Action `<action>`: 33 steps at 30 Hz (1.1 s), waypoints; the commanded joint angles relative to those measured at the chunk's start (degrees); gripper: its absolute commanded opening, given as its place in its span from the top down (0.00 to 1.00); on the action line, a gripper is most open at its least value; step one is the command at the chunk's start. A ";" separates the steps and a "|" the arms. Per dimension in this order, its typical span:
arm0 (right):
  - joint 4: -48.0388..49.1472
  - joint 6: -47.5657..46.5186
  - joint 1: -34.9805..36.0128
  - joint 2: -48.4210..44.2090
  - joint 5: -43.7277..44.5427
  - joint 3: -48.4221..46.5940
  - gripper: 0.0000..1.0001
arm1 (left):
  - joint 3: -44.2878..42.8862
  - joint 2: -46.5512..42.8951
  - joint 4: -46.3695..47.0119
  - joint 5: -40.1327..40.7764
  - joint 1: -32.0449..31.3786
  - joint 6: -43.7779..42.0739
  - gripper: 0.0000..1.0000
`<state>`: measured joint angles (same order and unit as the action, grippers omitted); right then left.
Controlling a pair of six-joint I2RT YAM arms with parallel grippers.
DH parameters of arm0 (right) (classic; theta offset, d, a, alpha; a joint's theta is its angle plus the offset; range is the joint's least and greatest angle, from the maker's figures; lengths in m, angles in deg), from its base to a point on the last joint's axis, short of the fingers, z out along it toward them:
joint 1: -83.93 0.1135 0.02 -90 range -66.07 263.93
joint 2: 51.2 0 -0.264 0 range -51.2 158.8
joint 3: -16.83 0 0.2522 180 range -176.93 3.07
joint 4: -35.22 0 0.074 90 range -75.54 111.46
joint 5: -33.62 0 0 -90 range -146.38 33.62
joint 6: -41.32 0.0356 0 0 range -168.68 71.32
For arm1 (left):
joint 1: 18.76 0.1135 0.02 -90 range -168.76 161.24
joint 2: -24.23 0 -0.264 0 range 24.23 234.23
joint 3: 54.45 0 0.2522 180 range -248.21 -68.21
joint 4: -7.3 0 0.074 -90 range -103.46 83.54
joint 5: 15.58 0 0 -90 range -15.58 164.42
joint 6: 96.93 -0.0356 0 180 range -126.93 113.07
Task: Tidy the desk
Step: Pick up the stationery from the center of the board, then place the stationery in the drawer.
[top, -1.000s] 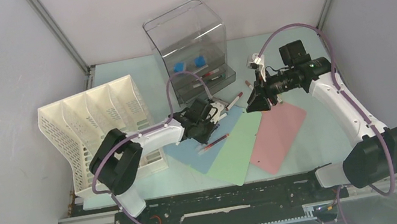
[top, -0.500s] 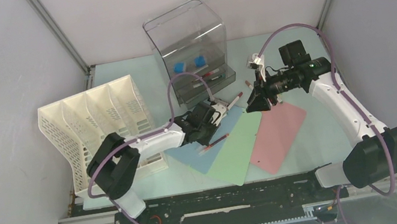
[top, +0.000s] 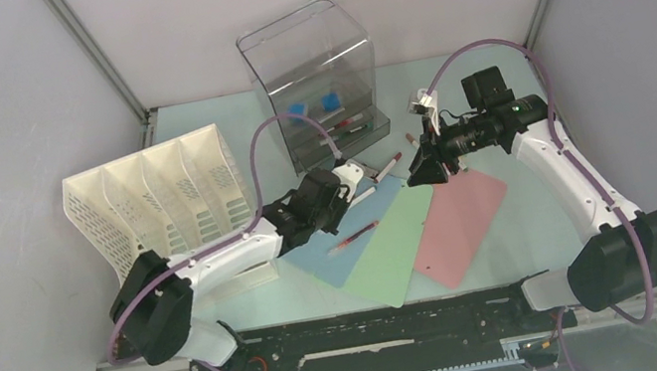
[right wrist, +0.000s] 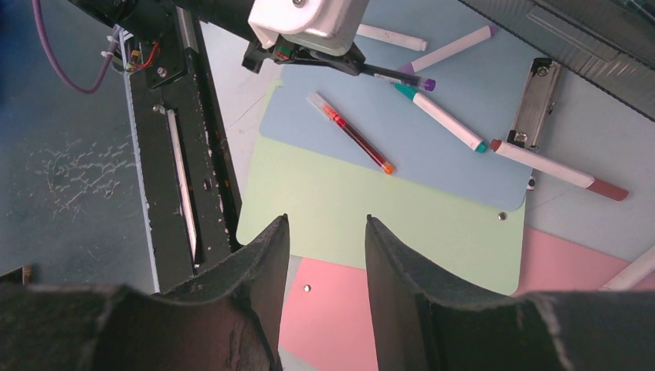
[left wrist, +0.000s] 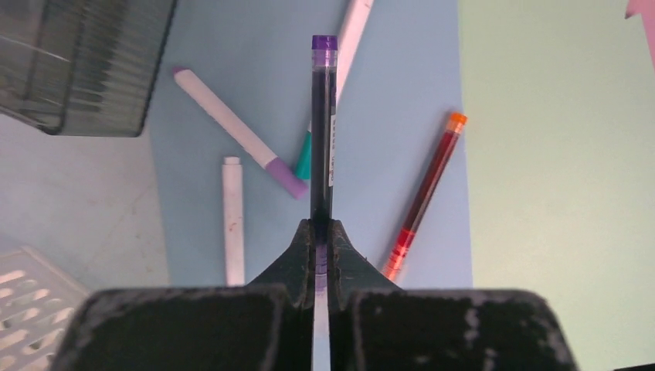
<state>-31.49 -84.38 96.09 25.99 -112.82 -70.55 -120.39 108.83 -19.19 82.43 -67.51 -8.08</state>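
The desk [top: 202, 116], a pale mint-green tabletop walled in grey, fills the floor of the enclosure, with a white slotted file rack [top: 162, 208] standing at its left side. Just right of the rack, the left gripper [left wrist: 323, 232] is clenched on the end of a dark purple-capped pen [left wrist: 323, 131], which points straight out from the closed jaws over a blue sheet [left wrist: 386, 93]. Lying on that sheet are a white marker with a purple cap [left wrist: 232, 131], a teal-capped marker [left wrist: 351, 31] and a red pen with an orange tip [left wrist: 425, 193]; a short white marker [left wrist: 232, 220] rests at the sheet's edge. A clear drawer box [top: 310, 68] stands at the back, behind the pens. A green sheet [top: 387, 256] overlaps the blue one, and a pink sheet [top: 462, 224] lies further right. The right gripper [right wrist: 324, 232] hangs above the sheets, jaws parted, grasping nothing.
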 commanded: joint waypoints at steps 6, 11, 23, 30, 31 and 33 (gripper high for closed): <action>-0.22 -1.02 0.49 -0.98 -0.16 -0.05 0.51 | -6.38 -1.51 2.42 8.92 -0.31 -12.33 1.00; -0.30 -1.12 0.54 -1.25 0.02 -0.11 0.51 | -10.27 0.68 2.19 11.83 -0.29 -18.76 1.00; -0.27 -1.21 0.50 -1.86 0.52 -0.05 0.51 | -20.05 8.31 4.12 14.59 1.14 -30.20 1.00; -0.31 -1.28 0.49 -2.53 0.52 -0.06 0.51 | -24.81 13.69 6.55 14.41 3.59 -32.84 1.00; -0.30 -1.30 0.49 -2.70 0.49 -0.05 0.51 | -25.60 14.52 6.58 14.44 4.04 -32.77 1.00; -0.26 -1.30 0.49 -3.11 0.48 -0.05 0.51 | -27.49 16.39 6.58 14.75 5.00 -32.44 0.93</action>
<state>-31.51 -84.58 96.09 25.62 -111.95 -70.55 -143.58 122.79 -15.41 96.29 -64.43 -38.83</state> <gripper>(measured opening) 0.485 0.017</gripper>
